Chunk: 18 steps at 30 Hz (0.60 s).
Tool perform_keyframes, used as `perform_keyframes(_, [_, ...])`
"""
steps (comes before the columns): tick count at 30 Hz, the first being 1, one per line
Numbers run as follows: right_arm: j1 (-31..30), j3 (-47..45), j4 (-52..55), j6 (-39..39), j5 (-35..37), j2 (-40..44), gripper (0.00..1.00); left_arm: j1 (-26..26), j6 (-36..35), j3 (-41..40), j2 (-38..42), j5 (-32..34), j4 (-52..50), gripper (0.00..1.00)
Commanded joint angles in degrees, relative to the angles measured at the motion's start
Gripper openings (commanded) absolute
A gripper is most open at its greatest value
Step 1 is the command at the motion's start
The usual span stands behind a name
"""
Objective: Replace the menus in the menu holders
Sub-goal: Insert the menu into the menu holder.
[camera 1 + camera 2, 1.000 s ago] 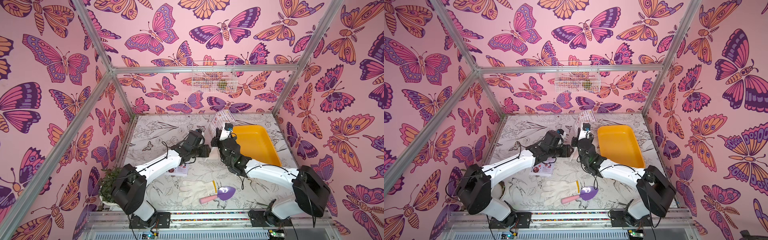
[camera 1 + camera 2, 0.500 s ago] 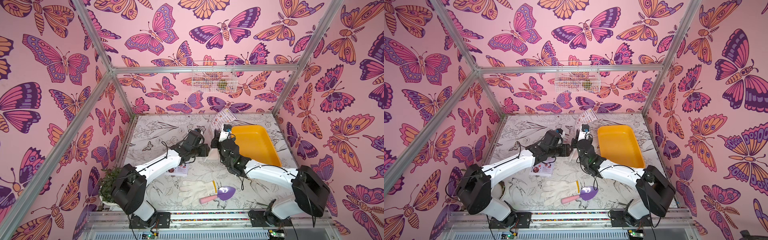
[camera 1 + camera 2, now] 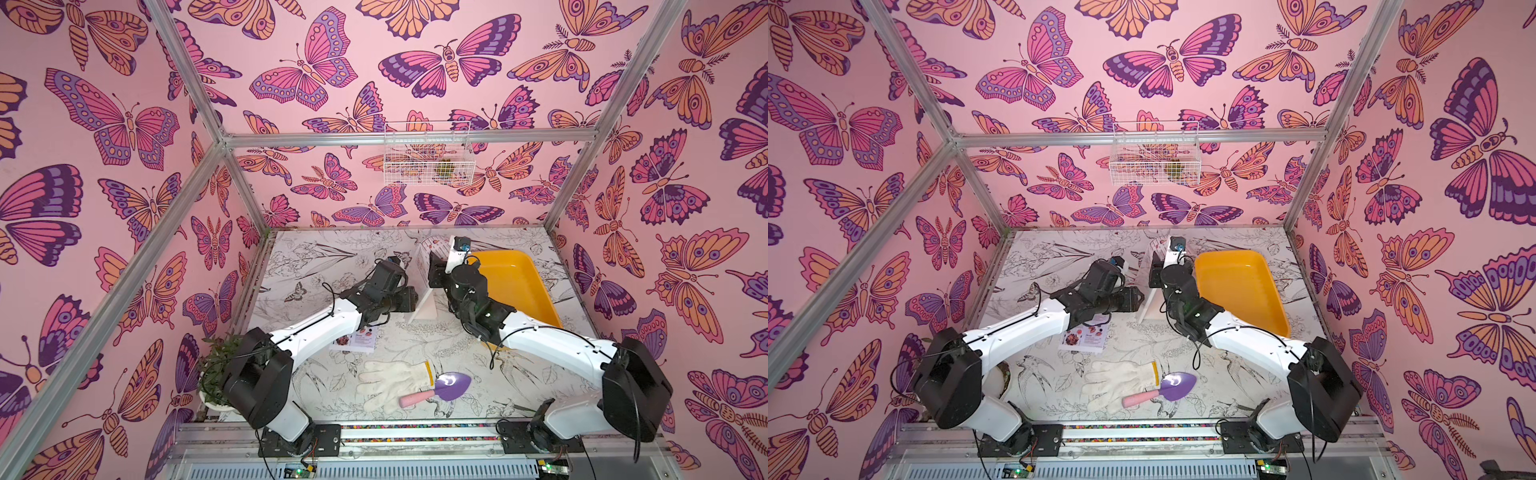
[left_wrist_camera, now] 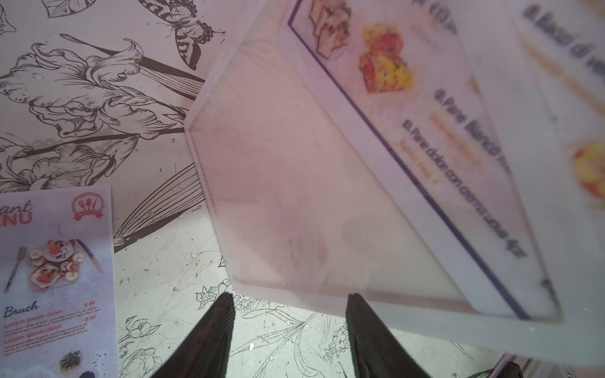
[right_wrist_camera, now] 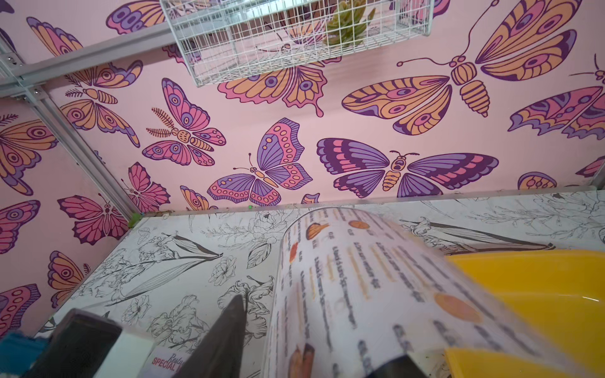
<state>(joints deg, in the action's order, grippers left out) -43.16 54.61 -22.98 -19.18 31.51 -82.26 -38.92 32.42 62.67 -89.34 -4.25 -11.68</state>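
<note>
Brackets stand (image 4: 294,196) foot with open left claw (image 4: 288,297), likely to steady; holds right claw (image 3: 434,266) open around loose curled menu (image 5: 343,278).

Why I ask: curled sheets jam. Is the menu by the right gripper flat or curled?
Curled: in the right wrist view the menu sheet bows over in a rounded arch.

1. Back right of the floral-print tabletop (image 3: 316,257), there's the yellow plastic tray (image 3: 517,284), lying flat.
2. Near the front, a white work glove (image 3: 392,380) lies flat, fingers pointing left.
3. A purple trowel (image 3: 451,385) lies with its pink handle touching the glove, blade just past the cuff.
4. Front left corner: a small potted plant (image 3: 216,368).
5. High on the butterfly-papered back wall hangs a white wire basket (image 3: 409,176) holding a green plant (image 3: 445,168).
</note>
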Motion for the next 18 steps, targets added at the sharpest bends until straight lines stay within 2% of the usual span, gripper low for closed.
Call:
perform_keyframes(1, [2.3, 2.1, 3.2, -4.9, -5.3, 1.0, 0.53, 0.4, -0.8, 1.1, -0.1, 1.0, -0.7, 0.58])
perform_keyframes(9, [5.2, 2.2, 1.9, -8.4, -10.1, 2.1, 0.54, 0.6, -0.8, 1.8, -0.9, 0.6, -0.8, 0.58])
perform_keyframes(18, [8.0, 2.6, 1.4, -11.1, -15.3, 3.5, 0.59, 0.6, -0.8, 1.8, -1.1, 0.5, -0.7, 0.58])
